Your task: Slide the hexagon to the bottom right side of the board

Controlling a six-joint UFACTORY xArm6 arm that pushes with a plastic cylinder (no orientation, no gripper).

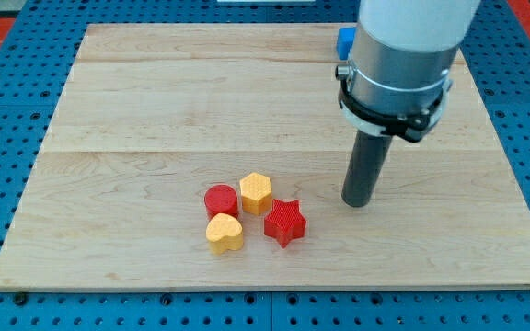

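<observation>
My tip (358,202) rests on the counter (136,119) at three o'clock from the yellow hexagon (256,192), clear of it; this tool is a bare rod, nothing to spread or pinch. I judge I'm approaching: next I must get round to its ten o'clock side, perhaps nudging the red star (284,222).

blue block (345,41) mostly hidden behind the arm (403,55), shape unclear, arm cut off at view's top

We're looking at a lab or robotics test bench here: a pale wooden board (155,110) sits on a blue perforated base (7,83) dotted with a regular grid of holes, the kind of fixture plate we see under experimental rigs. A grey robot arm (403,46) with a dark rod comes down over the board, and a few small ribbed plastic blocks (256,213) lie on it like test props.
</observation>
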